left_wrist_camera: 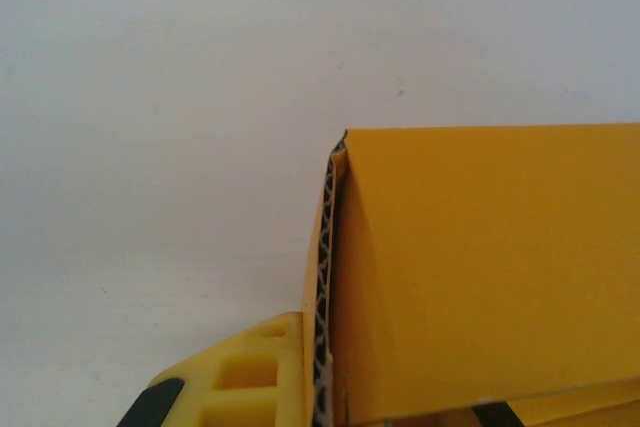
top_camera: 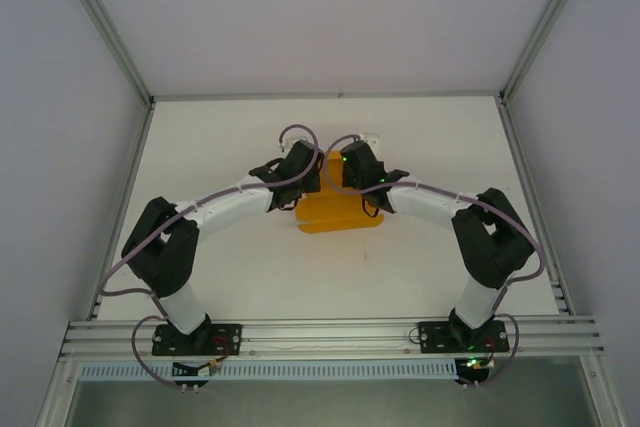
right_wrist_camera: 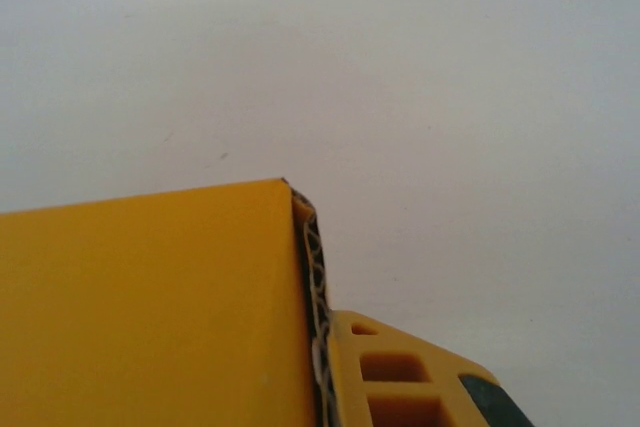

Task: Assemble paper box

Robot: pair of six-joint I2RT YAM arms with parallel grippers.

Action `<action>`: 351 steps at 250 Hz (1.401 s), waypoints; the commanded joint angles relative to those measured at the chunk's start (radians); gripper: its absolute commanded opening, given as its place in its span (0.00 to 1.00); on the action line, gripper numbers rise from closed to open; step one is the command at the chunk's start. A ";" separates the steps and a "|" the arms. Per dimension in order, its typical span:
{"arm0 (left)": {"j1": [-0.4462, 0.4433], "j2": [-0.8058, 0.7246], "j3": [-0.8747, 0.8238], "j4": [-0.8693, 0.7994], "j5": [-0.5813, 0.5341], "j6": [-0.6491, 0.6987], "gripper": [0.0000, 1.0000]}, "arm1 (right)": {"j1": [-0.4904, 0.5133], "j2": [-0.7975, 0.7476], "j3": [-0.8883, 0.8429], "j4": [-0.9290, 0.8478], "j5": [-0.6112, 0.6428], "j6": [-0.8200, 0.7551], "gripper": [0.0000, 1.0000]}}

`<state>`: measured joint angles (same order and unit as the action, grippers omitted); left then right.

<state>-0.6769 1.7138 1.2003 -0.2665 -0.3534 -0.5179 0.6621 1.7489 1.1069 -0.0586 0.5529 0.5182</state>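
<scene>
Seemingly mid-fold, the paper box (top_camera: 340, 215) lies central on the table (top_camera: 240, 272), the left gripper (top_camera: 302, 190) pinching its left wall at eleven o'clock, the right gripper (top_camera: 364, 190) clamped likewise on its right wall at one o'clock; next probably calls for folding those walls evenly together.

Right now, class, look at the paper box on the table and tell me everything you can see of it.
The paper box is plain matte orange-yellow corrugated card, and its fluted cut edge shows at the corners. It is only partly folded, with a panel bent along a crease at each end. It lies on the white table between the two arms. The left fingers are closed on its left end and the right fingers on its right end. No print or tape shows.
</scene>
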 commanded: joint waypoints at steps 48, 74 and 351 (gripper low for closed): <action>0.042 0.008 0.005 -0.190 -0.210 -0.194 0.00 | -0.092 0.122 0.104 -0.268 0.514 0.249 0.00; 0.043 0.010 0.003 -0.177 -0.189 -0.172 0.00 | -0.100 0.103 0.026 -0.066 0.474 0.126 0.00; 0.043 0.041 0.044 -0.074 -0.061 -0.039 0.00 | -0.096 -0.297 -0.353 0.377 -0.465 -0.308 0.79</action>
<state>-0.6445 1.7458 1.2148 -0.3050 -0.3836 -0.5846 0.5709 1.5219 0.7609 0.3752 0.2432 0.1955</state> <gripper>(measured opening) 0.077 0.733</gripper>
